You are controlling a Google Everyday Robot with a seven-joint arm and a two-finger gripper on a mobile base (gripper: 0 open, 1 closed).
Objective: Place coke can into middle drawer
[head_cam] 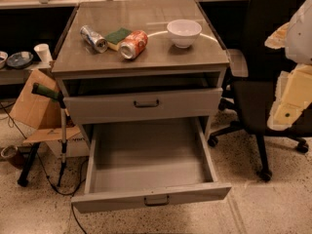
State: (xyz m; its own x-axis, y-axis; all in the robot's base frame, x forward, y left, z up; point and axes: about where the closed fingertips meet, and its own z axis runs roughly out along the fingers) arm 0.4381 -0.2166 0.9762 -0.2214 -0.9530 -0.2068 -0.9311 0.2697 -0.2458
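Observation:
The coke can [133,44], orange-red with a silver end, lies on its side on the cabinet top [146,13], left of centre. The middle drawer [151,199] is pulled far out below, and its grey inside is bare. The drawer above it [146,103] stands slightly out. My gripper [288,99], white and pale yellow, hangs at the right edge of the view. It is higher than the cabinet top, well right of the cabinet and away from the can, and holds nothing that I can see.
On the cabinet top are a silver-grey can [94,38], a green sponge [118,36] touching the coke can, and a white bowl [184,32]. A black office chair [265,57] stands close on the right. A cardboard box [31,106] and a green-handled pole [62,130] are on the left.

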